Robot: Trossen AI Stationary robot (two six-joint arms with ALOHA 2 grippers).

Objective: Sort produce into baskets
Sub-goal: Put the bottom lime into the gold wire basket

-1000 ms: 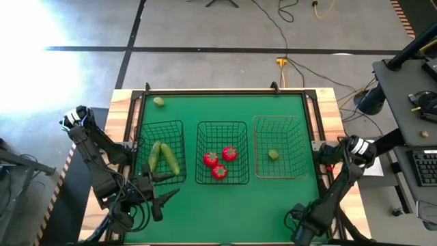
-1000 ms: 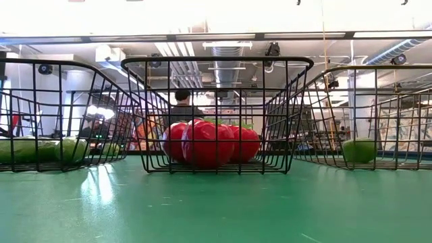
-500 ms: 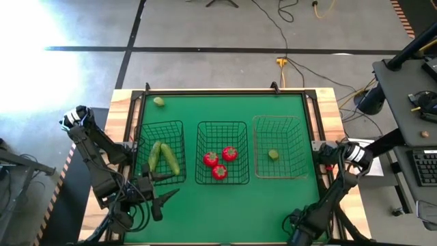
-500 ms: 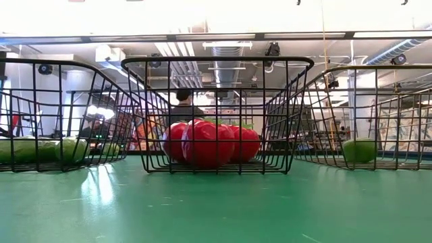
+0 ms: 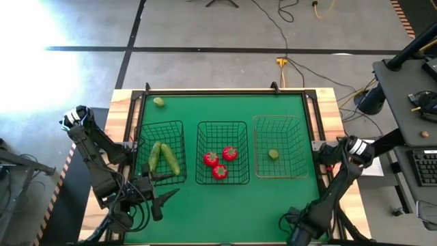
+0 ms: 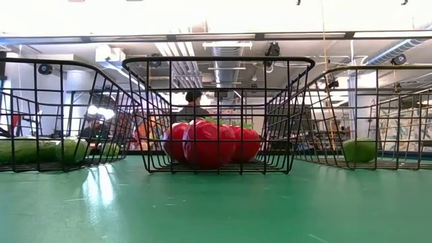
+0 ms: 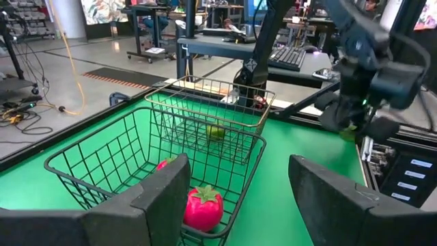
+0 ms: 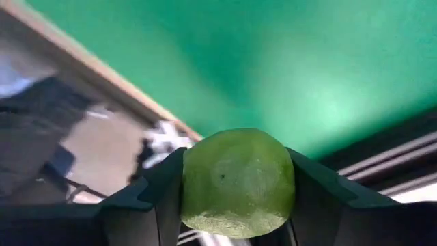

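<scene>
Down at the table's near-right corner, the right gripper (image 8: pixel 235 205) has its fingers pinched on a lime (image 8: pixel 237 182); left gripper (image 5: pixel 158 197) sits parted and empty near-left, by the cucumber basket (image 5: pixel 161 152).

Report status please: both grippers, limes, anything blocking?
Right gripper shut on lime, near table's right front corner. Left gripper open, empty. One lime in tan basket, another loose far-left. Nothing blocking.

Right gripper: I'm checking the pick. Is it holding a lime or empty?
Holding: the right gripper has a lime wedged between its two fingers.
</scene>
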